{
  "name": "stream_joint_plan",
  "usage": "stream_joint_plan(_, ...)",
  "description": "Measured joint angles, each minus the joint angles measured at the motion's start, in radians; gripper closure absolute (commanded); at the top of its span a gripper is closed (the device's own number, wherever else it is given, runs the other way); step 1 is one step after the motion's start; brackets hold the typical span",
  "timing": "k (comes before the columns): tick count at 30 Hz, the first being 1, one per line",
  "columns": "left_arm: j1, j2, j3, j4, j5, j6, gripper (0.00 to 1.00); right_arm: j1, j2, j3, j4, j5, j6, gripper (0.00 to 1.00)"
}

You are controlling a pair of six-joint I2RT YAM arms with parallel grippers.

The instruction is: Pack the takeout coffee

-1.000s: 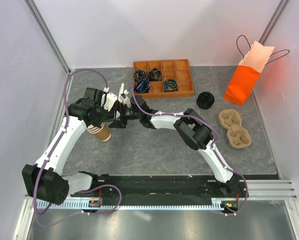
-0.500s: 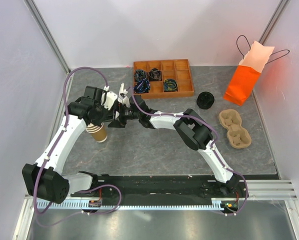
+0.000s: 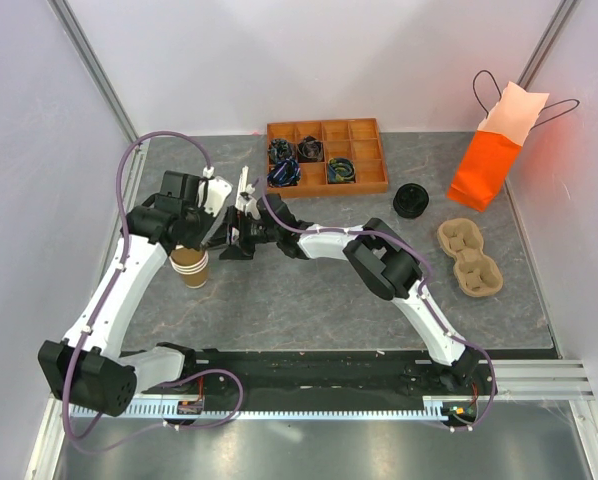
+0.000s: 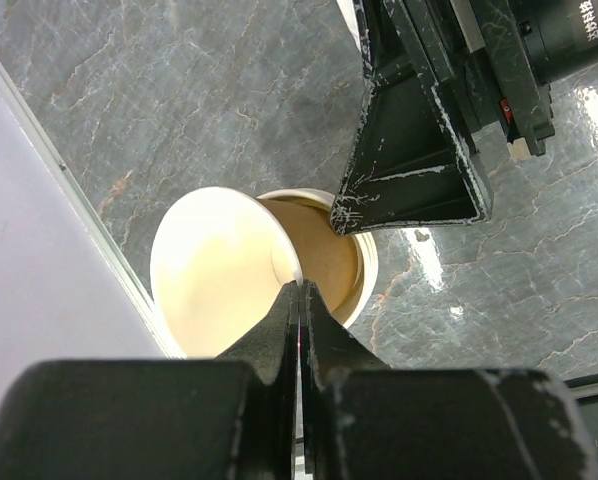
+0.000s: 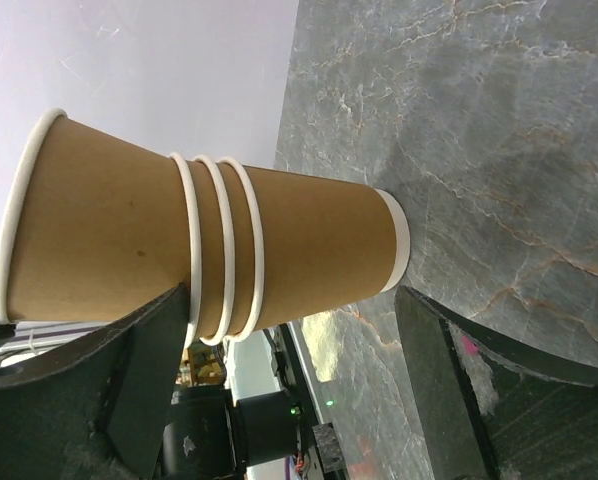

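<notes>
The takeout coffee cup is a tan paper cup with a white rolled rim and an open top. It sits uppermost in a stack of paper cups that stands upright on the left part of the grey marbled table, near the left wall. The right wrist view shows it sticking well higher out of the stack than the three rims bunched below it. In the left wrist view it leans a little to one side of the cup beneath.

The left gripper comes down from above with its fingers pressed together, pinching the cup's thin wall at the rim. The right gripper reaches in from the right with its fingers spread wide. One finger is up by the stack's rims and the other is low, near its base. One fingertip lies right at the rim of the second cup, but I cannot tell whether it touches.

Behind the arms lies a wooden compartment tray with dark items in several compartments. To its right sits a round black lid; from overhead I cannot tell what is under it. A pulp cup carrier lies near the right edge, and an orange paper bag stands upright behind it. All of these are well apart from the stack.
</notes>
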Motion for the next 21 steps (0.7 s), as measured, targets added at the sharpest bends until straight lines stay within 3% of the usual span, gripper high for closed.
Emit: stream_joint_plan(21,-0.002,-0.033,0.278,-0.111,-0.043,0.061,0.98,-0.023,-0.051,0.048,-0.024,-0.025,-0.051,0.02)
